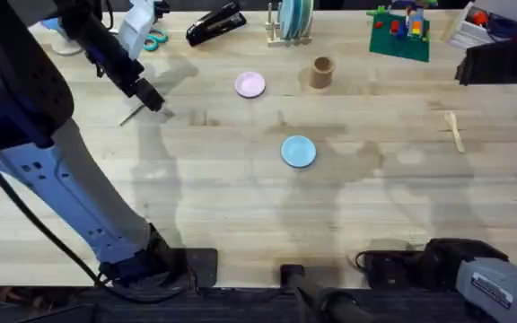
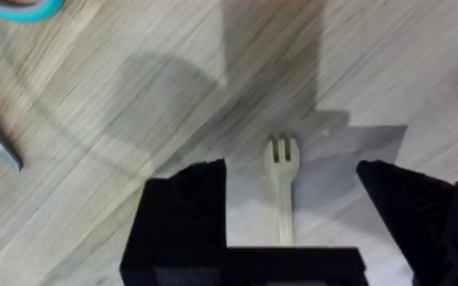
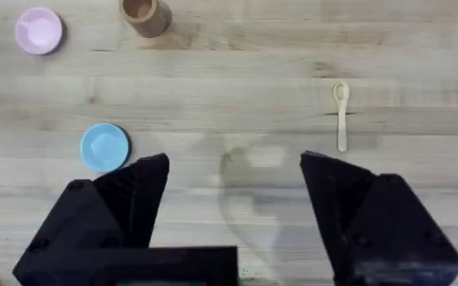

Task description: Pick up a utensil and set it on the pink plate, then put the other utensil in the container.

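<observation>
The pale wooden fork (image 2: 281, 181) lies flat on the table between the fingers of my open left gripper (image 2: 293, 187), tines pointing away from the wrist. From overhead, the left gripper (image 1: 153, 99) hovers at the far left over the fork (image 1: 131, 116). The pink plate (image 1: 249, 84) sits at the back centre, with the tan container (image 1: 321, 72) upright to its right. The round-ended utensil (image 1: 455, 131) rests at the right. My right gripper (image 3: 233, 191) is open and holds nothing, held high at the far right, looking at the utensil (image 3: 340, 116), pink plate (image 3: 38, 30) and container (image 3: 144, 14).
A light-blue plate (image 1: 298, 151) lies mid-table. Along the back edge are teal scissors (image 1: 155, 38), a black stapler (image 1: 215, 25), a dish rack (image 1: 292, 22) and a green brick model (image 1: 400, 31).
</observation>
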Motion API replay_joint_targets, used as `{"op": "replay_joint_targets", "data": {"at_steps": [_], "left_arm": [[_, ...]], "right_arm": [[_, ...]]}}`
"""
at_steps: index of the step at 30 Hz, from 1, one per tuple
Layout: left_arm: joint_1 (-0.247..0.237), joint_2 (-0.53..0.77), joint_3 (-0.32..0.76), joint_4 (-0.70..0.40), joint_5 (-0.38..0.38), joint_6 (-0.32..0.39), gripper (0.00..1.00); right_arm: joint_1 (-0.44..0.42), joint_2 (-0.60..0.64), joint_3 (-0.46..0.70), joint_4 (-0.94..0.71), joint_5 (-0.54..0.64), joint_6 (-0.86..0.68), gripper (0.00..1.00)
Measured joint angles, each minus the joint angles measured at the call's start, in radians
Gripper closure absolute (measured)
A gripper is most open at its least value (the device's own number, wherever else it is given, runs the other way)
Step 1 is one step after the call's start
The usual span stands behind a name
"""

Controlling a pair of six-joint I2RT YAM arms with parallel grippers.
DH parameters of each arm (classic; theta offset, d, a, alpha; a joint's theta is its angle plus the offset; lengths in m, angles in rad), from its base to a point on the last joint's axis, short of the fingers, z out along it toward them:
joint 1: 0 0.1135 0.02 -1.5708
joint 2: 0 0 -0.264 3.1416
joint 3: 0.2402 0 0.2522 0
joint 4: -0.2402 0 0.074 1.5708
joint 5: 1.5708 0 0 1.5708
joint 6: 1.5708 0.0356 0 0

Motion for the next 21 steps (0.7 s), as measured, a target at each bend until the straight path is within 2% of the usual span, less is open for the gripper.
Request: {"op": "replay_joint_targets", "data": {"at_steps": [9,21], "left_arm": [[0.048,0.000,0.000,-0.020,0.000,0.004,0.006],[0.046,-0.011,-0.068,0.042,-0.005,0.011,0.006]], "right_arm": [[0.000,0.000,0.000,0.000,0.000,0.000,0.008],[0.000,0.000,0.000,0.000,0.000,0.000,0.007]]}}
